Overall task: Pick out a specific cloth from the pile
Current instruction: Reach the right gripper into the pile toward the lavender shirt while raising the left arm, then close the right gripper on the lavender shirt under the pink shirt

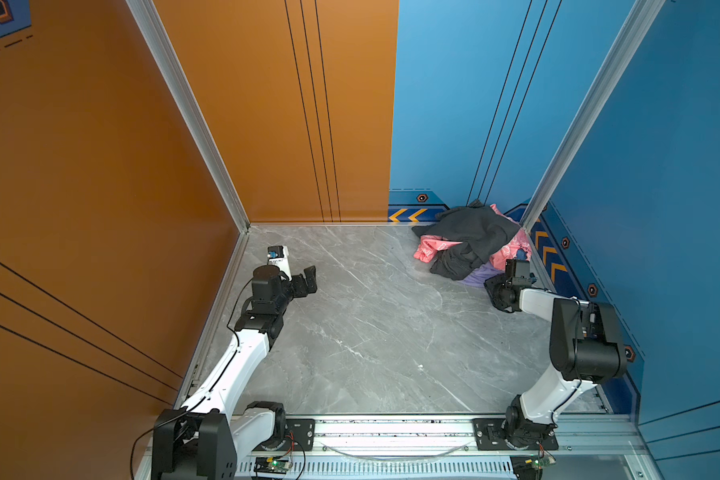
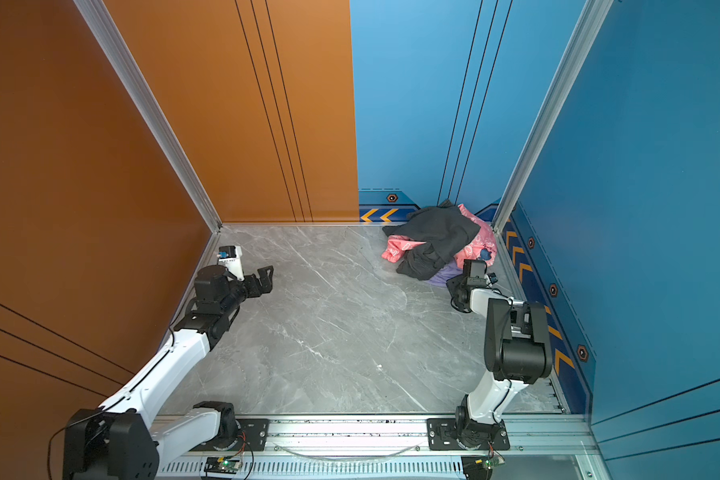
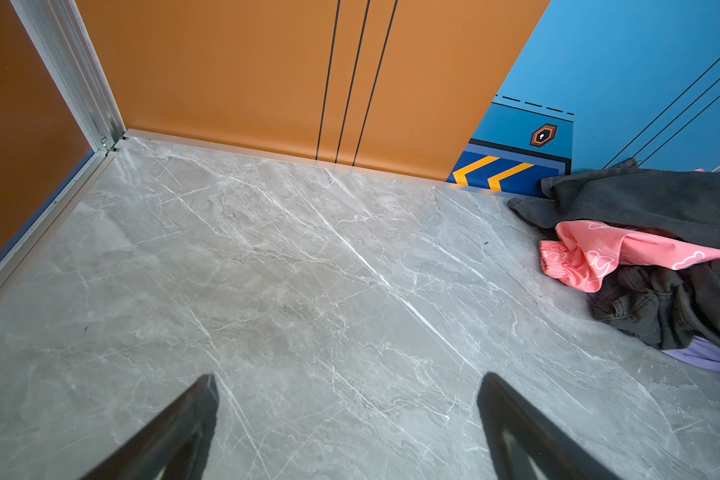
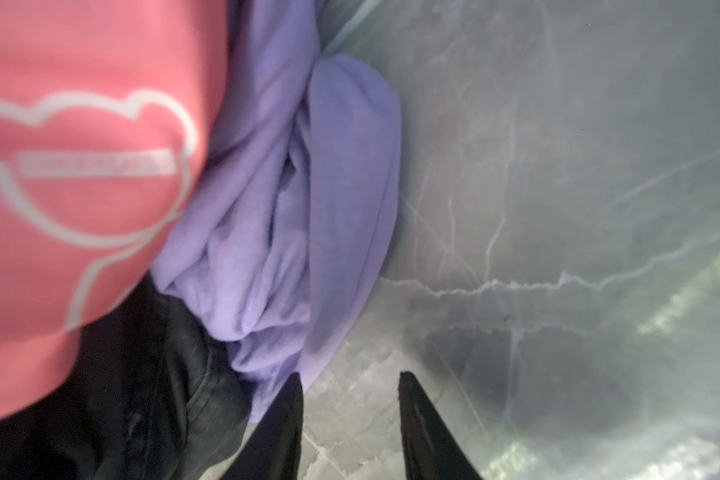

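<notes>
The right claw sits low at the near edge of the pile, partly spread, with only bare worktop between its tips. One tip is just beside the cloth's edge, and it pinches nothing. The cloth, lilac, lies bunched at the bottom of the pile, under the pink garment and the dark grey garment. In both top views only a small strip of it shows on the robot's side. Its visible folds form one long ridge running away from the claw tips; the rest is hidden, so I cannot tell how the whole garment lies. The left claw is spread wide over bare worktop, well apart from the pile. The task looks barely begun: the reach is made, while the grip and the pull-out remain.
</notes>
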Robot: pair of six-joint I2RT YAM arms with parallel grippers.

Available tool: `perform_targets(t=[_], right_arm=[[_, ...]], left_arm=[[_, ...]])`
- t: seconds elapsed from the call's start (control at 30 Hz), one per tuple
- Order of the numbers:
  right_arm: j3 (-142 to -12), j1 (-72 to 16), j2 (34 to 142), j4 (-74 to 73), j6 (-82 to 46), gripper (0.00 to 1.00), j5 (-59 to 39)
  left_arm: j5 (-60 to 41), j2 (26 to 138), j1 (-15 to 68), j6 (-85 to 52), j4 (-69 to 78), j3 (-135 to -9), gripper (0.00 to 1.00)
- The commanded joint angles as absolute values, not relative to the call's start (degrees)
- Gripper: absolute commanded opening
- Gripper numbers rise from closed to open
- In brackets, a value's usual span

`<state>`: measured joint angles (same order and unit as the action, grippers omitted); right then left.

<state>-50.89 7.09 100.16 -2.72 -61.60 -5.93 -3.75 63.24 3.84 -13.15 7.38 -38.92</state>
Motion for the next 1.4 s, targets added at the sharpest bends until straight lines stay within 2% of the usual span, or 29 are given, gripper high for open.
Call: perform_targets(t=[0.0, 0.33, 0.5, 0.53, 0.67, 0.87, 0.93, 1.37], right_arm=[[-53.02, 7.38, 101.9, -4.97, -63.07, 0.39, -4.75], [-55.08, 7.38, 106.17, -7.28, -63.19, 0.39, -5.34], [-56.59, 7.37, 108.01, -7.4, -63.04, 0.36, -6.42], [-56.82, 7.38, 108.26, -7.39, -63.09, 0.33, -6.42], [-57.28, 7.29, 108.83, -6.83, -63.37, 0.29, -6.42], [-57.34, 7.22, 109.03, -6.05, -63.45, 0.05, -6.42], [-57.38, 7.21, 108.66, -6.56, -63.54, 0.01, -6.68], [-56.25, 5.84, 98.01, -12.42, -67.32, 0.0, -4.41]], left_arm=[[-4.4, 63.63, 4.39, -13.01, 6.67, -40.61, 0.98], [-3.71, 63.19, 5.01, -12.93, 6.59, -40.27, 0.98], [-3.39, 63.28, 5.27, -12.92, 6.59, -40.08, 0.98], [-3.34, 63.37, 5.35, -12.92, 6.55, -40.16, 0.98], [-3.01, 63.37, 5.54, -13.05, 6.53, -40.06, 0.98], [-2.16, 63.28, 5.88, -13.1, 6.59, -39.78, 0.98], [-1.94, 63.38, 6.06, -13.14, 6.67, -39.81, 0.98], [-1.45, 64.95, 7.5, -12.66, 6.67, -41.12, 0.98]])
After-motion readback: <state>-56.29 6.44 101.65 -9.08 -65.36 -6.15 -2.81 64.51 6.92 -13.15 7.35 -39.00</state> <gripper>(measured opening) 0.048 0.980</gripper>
